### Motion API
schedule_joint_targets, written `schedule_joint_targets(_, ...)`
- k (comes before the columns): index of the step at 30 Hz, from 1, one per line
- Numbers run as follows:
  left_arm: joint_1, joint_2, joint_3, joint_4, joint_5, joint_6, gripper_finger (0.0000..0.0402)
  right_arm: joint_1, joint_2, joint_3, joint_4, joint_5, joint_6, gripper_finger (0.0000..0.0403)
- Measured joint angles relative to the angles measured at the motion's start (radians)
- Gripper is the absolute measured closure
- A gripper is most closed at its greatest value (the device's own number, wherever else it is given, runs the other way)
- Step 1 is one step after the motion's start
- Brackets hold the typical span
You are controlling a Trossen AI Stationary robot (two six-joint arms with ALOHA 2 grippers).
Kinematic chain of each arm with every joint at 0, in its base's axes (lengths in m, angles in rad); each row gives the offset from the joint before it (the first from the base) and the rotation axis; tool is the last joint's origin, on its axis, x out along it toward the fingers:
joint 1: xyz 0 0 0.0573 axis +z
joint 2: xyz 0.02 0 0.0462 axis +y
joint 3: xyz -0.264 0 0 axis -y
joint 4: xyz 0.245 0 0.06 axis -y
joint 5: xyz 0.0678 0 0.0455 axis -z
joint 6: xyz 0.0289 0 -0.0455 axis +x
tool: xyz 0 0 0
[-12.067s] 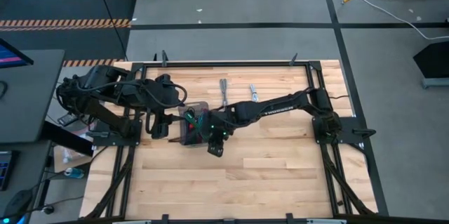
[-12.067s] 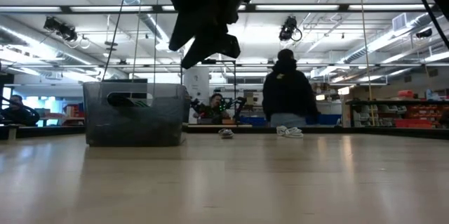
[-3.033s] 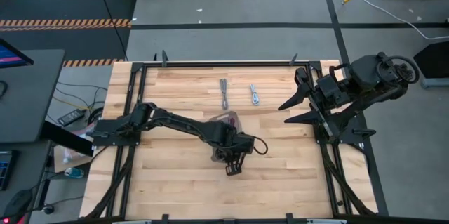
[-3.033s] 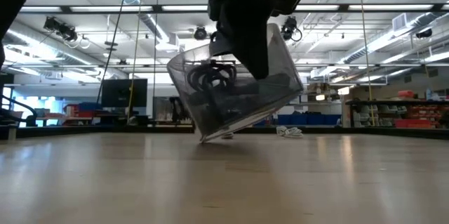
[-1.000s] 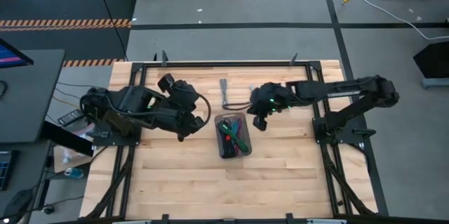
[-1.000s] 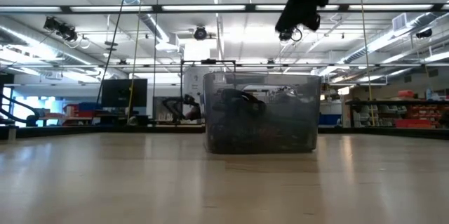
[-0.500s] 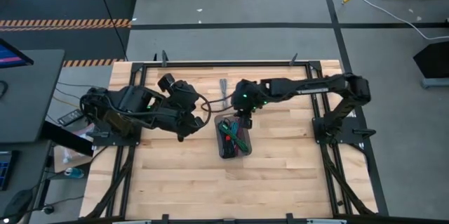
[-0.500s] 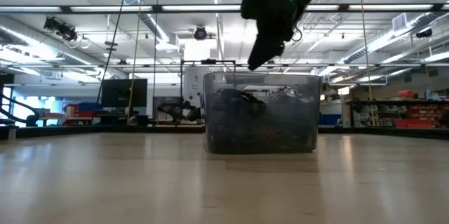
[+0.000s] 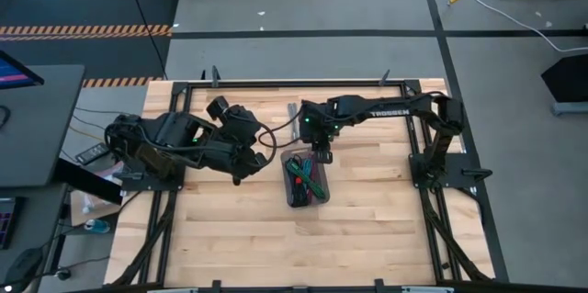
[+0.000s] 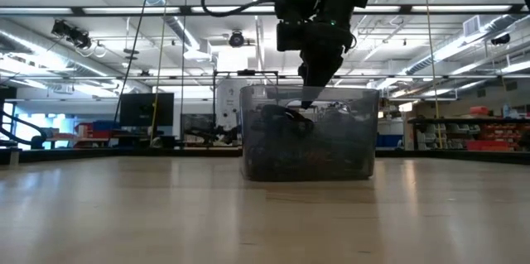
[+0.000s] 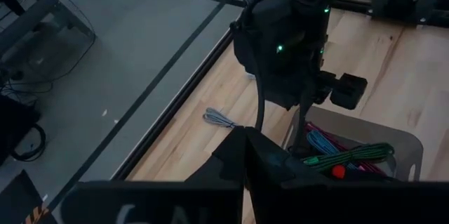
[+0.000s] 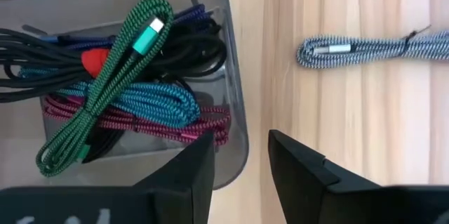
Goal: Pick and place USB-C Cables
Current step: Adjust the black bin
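A grey see-through tray [image 9: 287,183] stands mid-table with several bundled USB-C cables [image 12: 126,90] lying in it: green, teal, magenta, purple, and black with a red tie. One grey braided cable [image 12: 365,47] lies loose on the wood beyond the tray's far end [image 9: 292,111]. My right gripper [image 12: 242,157] hangs open over the tray's far wall, fingers pointing down, nothing between them [image 10: 310,90]. My left gripper [image 11: 245,155] waits shut to the left of the tray [image 9: 250,157], holding nothing.
Black frame rails [image 9: 294,82] run along the table's edges. Bare wood lies in front of the tray [image 9: 303,238]. In the low view the tray [image 10: 306,140] stands mid-table, and beyond it lies a workshop room.
My right gripper has moved to the right and toward the table's far side, and is now over the tray's far end. The tray stands further right than before, and the left arm has moved too.
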Motion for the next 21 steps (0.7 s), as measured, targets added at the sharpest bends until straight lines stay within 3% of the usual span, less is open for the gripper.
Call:
schedule_joint_targets(9,0.0,0.0,0.0,0.0,0.0,-0.001,0.0388,-0.037,0.011,0.0,0.004,-0.074,-0.028,0.0264)
schedule_joint_targets(21,0.0,0.0,0.0,0.0,0.001,-0.02,0.0388,-0.041,0.066,0.001,0.035,-0.095,-0.059,0.0265)
